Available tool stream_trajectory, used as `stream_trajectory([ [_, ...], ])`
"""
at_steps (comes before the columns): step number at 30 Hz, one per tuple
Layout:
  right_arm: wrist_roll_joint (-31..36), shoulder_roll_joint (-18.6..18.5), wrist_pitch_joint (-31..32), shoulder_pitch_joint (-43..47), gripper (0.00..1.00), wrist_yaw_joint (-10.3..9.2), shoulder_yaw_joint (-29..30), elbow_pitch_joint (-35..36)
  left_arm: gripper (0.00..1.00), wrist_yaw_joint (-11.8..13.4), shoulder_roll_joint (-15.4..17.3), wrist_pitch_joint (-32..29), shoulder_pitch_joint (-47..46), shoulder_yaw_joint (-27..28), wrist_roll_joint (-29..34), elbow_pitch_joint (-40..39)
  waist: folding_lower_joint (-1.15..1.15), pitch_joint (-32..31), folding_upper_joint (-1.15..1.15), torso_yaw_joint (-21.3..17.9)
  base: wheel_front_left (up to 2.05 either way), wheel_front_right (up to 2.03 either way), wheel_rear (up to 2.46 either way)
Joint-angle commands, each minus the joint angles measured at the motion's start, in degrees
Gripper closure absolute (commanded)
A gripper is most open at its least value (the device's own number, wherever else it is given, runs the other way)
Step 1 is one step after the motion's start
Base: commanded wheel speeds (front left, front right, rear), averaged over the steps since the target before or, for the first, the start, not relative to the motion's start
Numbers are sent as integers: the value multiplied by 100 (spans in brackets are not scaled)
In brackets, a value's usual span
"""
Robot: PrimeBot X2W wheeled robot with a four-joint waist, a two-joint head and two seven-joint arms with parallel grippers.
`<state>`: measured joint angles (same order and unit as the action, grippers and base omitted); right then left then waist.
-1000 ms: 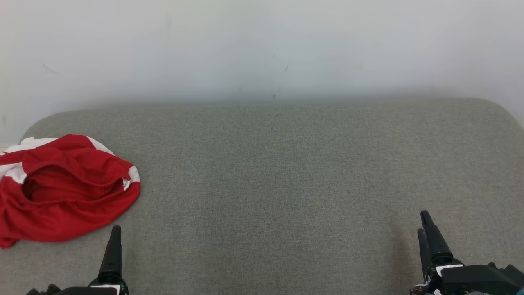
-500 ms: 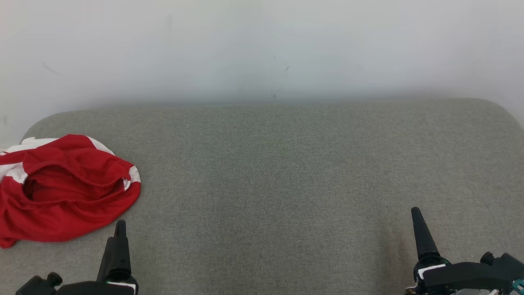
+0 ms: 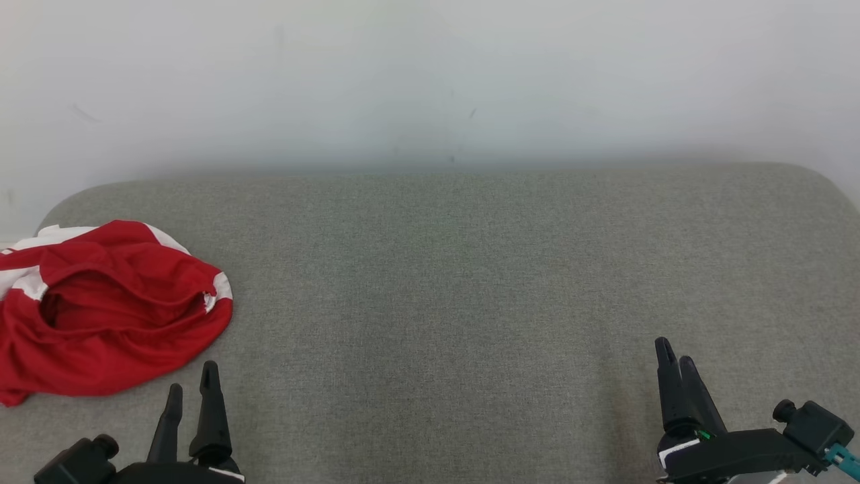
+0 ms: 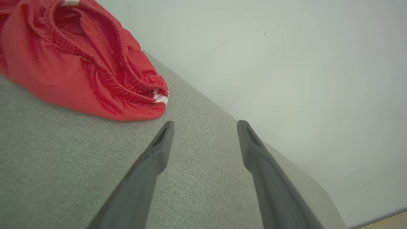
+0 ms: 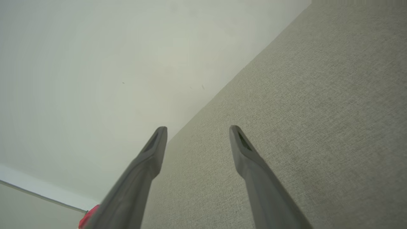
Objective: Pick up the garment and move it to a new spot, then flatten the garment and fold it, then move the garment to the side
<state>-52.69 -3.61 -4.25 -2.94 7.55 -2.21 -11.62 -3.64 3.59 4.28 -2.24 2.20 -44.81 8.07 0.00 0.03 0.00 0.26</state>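
Both claws spread wide and empty; the task looks unstarted, with pickup, flattening, folding and setting aside all left.
The left gripper [image 3: 191, 380] sits low at the near edge, fingers pointing away, near the crumpled red garment [image 3: 114, 309] (shorts, judging by the elastic waistband) at the left end of the grey fabric surface [image 3: 470, 282]. The right gripper [image 3: 674, 351] rests well apart at the near right.

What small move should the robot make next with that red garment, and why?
Probably reach the left gripper forward and leftward onto the near edge of the red garment. It lies crumpled at the left end of the grey cushion; the left gripper is open, empty and just short of it, while the right gripper is far across.
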Motion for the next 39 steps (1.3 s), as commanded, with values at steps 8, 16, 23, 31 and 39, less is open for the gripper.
stream_trajectory([
  [8, 1062, -34, -200, -7, 0, -5, -104, 154, 0, 149, 178, 194, 46, -174, 866, -171, 0, 0, 0, 4, 0, 0, 0],
  [16, 1726, 5, -329, 19, 0, -6, -182, 217, 0, 221, 271, 323, 92, -299, 1383, -272, 0, 7, 0, 7, 0, 0, 0],
  [23, 2211, 24, -440, 49, 0, -7, -229, 257, 0, 300, 322, 437, 148, -356, 1766, -347, 0, 1, 0, 12, 0, 0, 0],
  [31, 2712, 44, -560, 87, 0, -7, -241, 295, 0, 371, 376, 549, 197, -402, 2189, -441, 0, -1, 0, 11, 0, 0, 0],
  [39, 3133, 58, -666, 116, 0, -8, -137, 338, 0, 431, 425, 655, 261, -444, 2596, -544, 0, 1, 0, 11, 0, 0, 0],
])
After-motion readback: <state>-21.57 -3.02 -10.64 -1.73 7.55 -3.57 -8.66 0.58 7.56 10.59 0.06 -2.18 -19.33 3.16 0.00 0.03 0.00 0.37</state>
